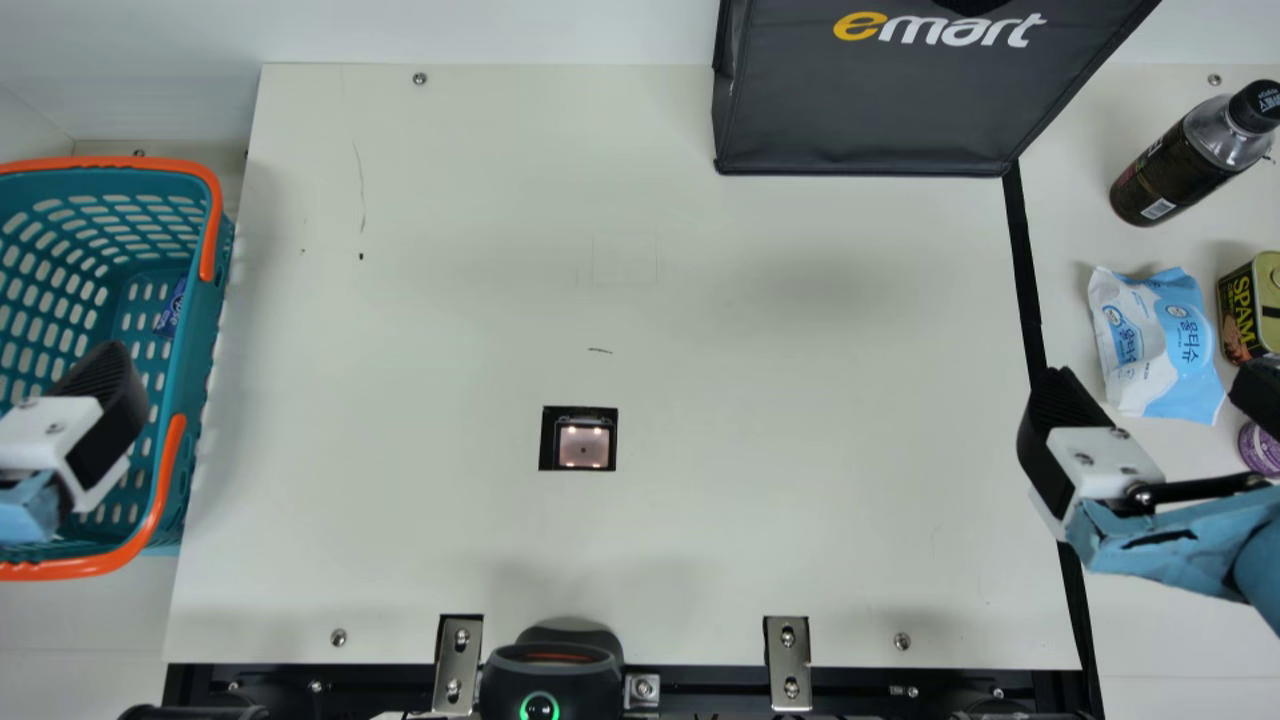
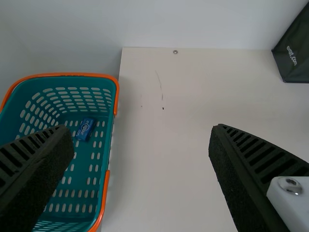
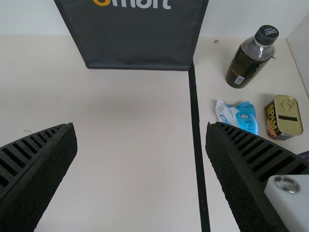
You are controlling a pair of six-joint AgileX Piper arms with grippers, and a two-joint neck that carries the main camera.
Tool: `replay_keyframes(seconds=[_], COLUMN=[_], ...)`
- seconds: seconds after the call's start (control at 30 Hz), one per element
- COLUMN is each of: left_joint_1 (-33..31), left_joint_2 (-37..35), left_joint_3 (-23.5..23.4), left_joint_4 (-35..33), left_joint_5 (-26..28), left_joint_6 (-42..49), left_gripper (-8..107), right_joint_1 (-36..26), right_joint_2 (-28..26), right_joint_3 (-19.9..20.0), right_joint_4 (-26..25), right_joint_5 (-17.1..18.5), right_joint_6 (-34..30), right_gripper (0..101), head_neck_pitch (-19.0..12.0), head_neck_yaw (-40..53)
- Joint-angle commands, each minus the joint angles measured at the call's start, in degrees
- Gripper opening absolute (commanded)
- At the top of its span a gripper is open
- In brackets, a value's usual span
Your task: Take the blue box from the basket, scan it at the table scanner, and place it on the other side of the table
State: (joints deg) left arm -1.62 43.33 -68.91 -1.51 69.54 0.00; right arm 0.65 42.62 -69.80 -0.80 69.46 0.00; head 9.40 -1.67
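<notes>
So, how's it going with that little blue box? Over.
Left gripper open, right gripper open. Blue box down in basket. Nothing lying on top of it.

The robot's left gripper (image 1: 122,385) has a curved, black, ribbed fingertip on a white, squared mount (image 1: 40,428) with small screws, beside a pale-blue section (image 1: 25,510). The right gripper (image 1: 1150,383) matches it in black and white; dark screw heads dot its white, angular mount (image 1: 1100,462), and a slim black link rod (image 1: 1195,489) runs beside a light-blue covering (image 1: 1160,538) marked by a dark slit. In both wrist views, the fingers (image 2: 263,157) have evenly grooved black faces and rough, grainy dark sides, and a round silver screw (image 2: 290,185) sits in white housing.
</notes>
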Motion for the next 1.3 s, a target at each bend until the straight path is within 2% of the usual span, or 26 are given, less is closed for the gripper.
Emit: replay_keyframes(seconds=[0.0, 0.47, 1.0, 1.27], left_joint_1=[0.00, 0.00, 0.17, 6.92], left_joint_2=[0.00, 0.00, 0.09, 1.91], left_joint_3=[0.00, 0.00, 0.02, 0.79], left_joint_4=[0.00, 0.00, 0.15, 1.25], left_joint_5=[0.00, 0.00, -0.12, -2.03], left_joint_6=[0.00, 0.00, -0.19, -5.79], left_gripper=[90, 90, 90, 90], right_joint_1=[0.00, 0.00, 0.00, 0.00], right_joint_2=[0.00, 0.00, 0.00, 0.00], right_joint_3=[0.00, 0.00, 0.00, 0.00], right_joint_4=[0.00, 0.00, 0.00, 0.00], right_joint_5=[0.00, 0.00, 0.00, 0.00], right_joint_6=[0.00, 0.00, 0.00, 0.00], right_gripper=[95, 95, 95, 95], head_neck_pitch=[-1.48, -1.48, -1.48, -1.48], head_neck_yaw=[1.42, 20.09, 20.09, 20.09])
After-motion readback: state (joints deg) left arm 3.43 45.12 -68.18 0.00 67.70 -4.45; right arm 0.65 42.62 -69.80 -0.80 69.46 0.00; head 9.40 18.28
